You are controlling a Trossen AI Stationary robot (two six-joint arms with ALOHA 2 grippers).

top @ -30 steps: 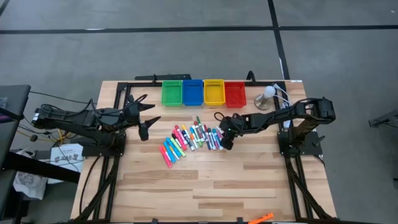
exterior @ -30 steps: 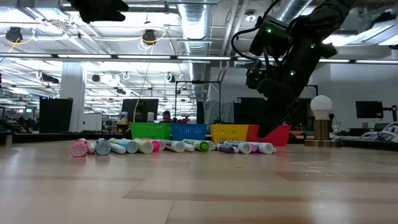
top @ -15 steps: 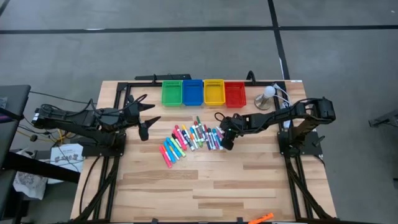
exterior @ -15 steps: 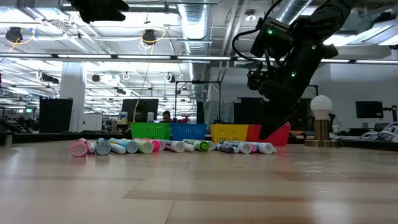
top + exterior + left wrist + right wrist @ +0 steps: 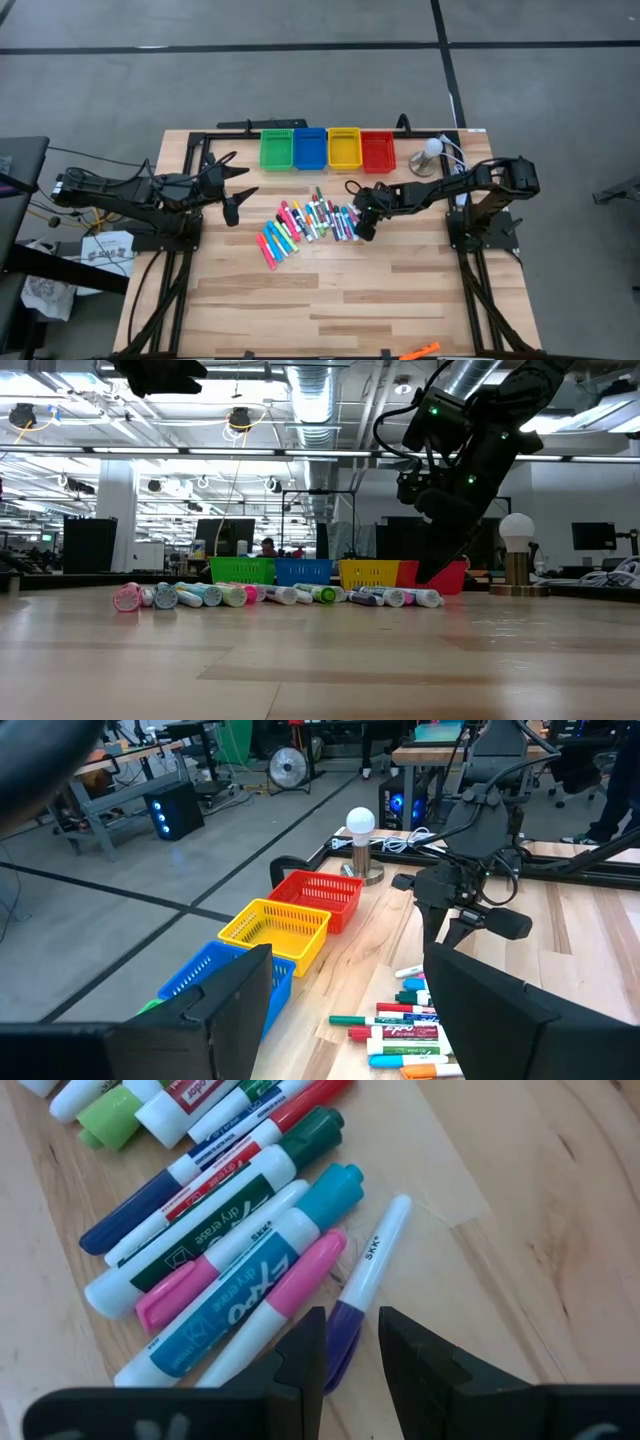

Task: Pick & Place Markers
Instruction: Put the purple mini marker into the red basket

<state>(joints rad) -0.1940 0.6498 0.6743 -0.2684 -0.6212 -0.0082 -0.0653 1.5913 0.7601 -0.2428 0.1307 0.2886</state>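
Note:
The markers (image 5: 305, 222) lie side by side in a loose row at the table's middle; the low view shows their cap ends (image 5: 280, 595). My right gripper (image 5: 364, 232) slants down over the row's right end, open by a narrow gap. In the right wrist view its fingertips (image 5: 350, 1325) stand on either side of the purple cap (image 5: 345, 1342) of a slim white marker (image 5: 372, 1262), beside a pink-capped one (image 5: 300, 1275). In the low view the fingertips (image 5: 428, 575) hang just above the markers. My left gripper (image 5: 243, 183) waits wide open, raised, left of the row.
Four small bins stand in a row at the far edge: green (image 5: 276, 149), blue (image 5: 310, 149), yellow (image 5: 344, 149), red (image 5: 378, 151). A white ball lamp (image 5: 431, 150) with cables stands right of them. An orange object (image 5: 422, 350) lies at the near edge. Bare wood lies near the markers.

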